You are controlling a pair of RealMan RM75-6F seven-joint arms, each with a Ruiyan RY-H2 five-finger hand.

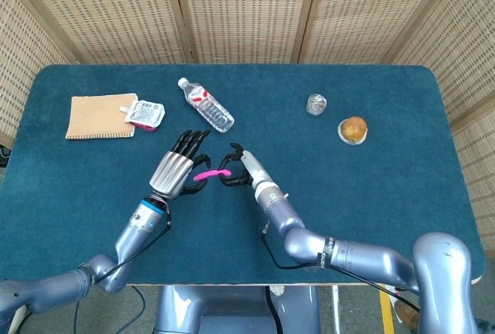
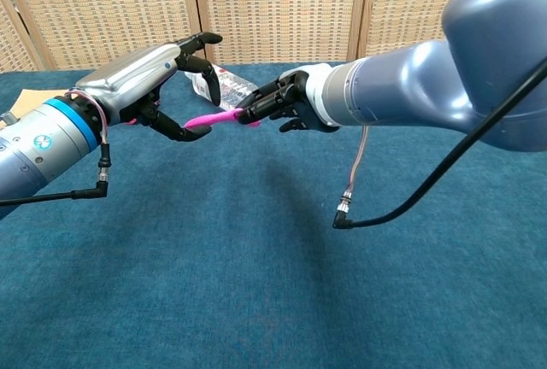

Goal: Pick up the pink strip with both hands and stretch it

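The pink strip (image 1: 207, 173) hangs in the air above the blue table, roughly level; in the chest view the pink strip (image 2: 212, 118) slopes slightly down to its left end. My right hand (image 1: 240, 170) pinches its right end, and in the chest view the right hand (image 2: 278, 108) has its dark fingertips closed on that end. My left hand (image 1: 179, 165) is at the strip's free left end with fingers spread. In the chest view the left hand (image 2: 167, 87) has its thumb just under the strip's tip and the other fingers above it, not closed on it.
A water bottle (image 1: 206, 105) lies behind the hands. A tan spiral notebook and a red-and-white pouch (image 1: 147, 114) are at the back left. A crumpled clear wrapper (image 1: 315, 104) and a bun (image 1: 353, 129) sit at the back right. Wicker screens stand behind the table.
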